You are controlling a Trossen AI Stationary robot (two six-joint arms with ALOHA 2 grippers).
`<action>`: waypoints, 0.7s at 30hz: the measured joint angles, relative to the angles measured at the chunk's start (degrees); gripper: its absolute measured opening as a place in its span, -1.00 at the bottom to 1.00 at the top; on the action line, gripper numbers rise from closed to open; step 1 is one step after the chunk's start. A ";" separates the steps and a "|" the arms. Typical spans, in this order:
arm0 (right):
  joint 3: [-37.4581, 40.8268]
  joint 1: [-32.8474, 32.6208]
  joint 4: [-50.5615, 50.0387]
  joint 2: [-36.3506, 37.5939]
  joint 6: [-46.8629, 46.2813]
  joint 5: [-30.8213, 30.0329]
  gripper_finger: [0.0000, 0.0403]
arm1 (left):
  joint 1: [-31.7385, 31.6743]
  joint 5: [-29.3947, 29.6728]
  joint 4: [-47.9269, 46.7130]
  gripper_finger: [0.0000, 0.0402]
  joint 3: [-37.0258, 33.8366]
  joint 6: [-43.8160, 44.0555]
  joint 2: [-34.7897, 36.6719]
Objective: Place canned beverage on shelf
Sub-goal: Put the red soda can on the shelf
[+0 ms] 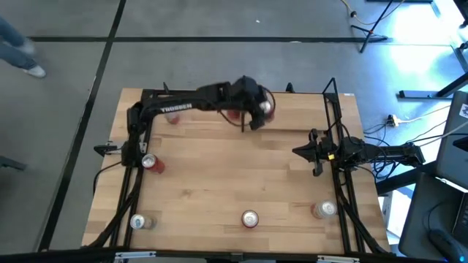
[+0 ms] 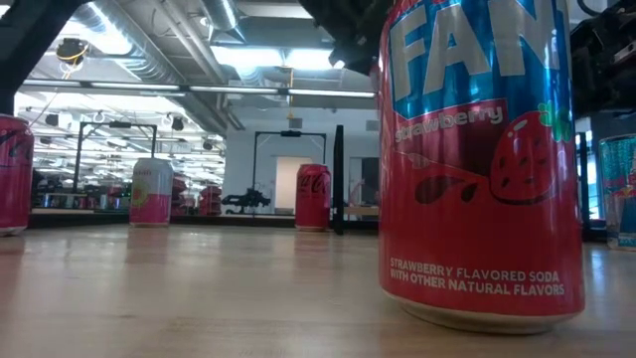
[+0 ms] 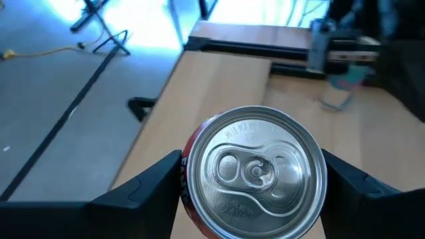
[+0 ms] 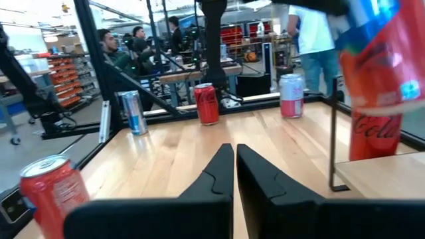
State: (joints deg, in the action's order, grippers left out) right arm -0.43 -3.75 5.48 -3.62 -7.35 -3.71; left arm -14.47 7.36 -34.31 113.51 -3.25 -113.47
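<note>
My left gripper (image 1: 261,109) reaches over the far middle of the table and is shut on a red can with a silver top (image 3: 255,169), above the left end of the shelf (image 1: 292,117), a pale board with thin black uprights. The right wrist view shows this can (image 4: 385,53) tilted and in the air. A red cola can (image 4: 372,133) stands below it by the shelf's end; I cannot tell whether it stands on the board. My right gripper (image 4: 234,172) is shut and empty, raised over the table's right side (image 1: 314,152). My left gripper pinches the can's red side wall (image 3: 188,166) just below the top rim, one finger (image 3: 149,182) on each opposite side. The fingers come from above, slanting down. The can is lifted clear and tilted, its top toward the wrist.
Other cans stand on the table: a strawberry soda can (image 2: 477,159) close to the low camera, one at the left (image 1: 150,162), two more along the near edge (image 1: 137,221) (image 1: 250,218) (image 1: 324,210), one far left (image 1: 173,115). People stand beyond the table (image 4: 109,50).
</note>
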 joint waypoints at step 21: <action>0.00 0.00 -1.12 0.00 0.32 -1.73 -0.95 | -10.21 -9.35 0.25 0.21 4.09 -0.93 -6.76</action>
State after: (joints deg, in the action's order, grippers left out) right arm -0.43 -3.75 4.35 -3.62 -7.03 -5.43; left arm -24.68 -1.99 -34.05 117.60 -4.18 -120.23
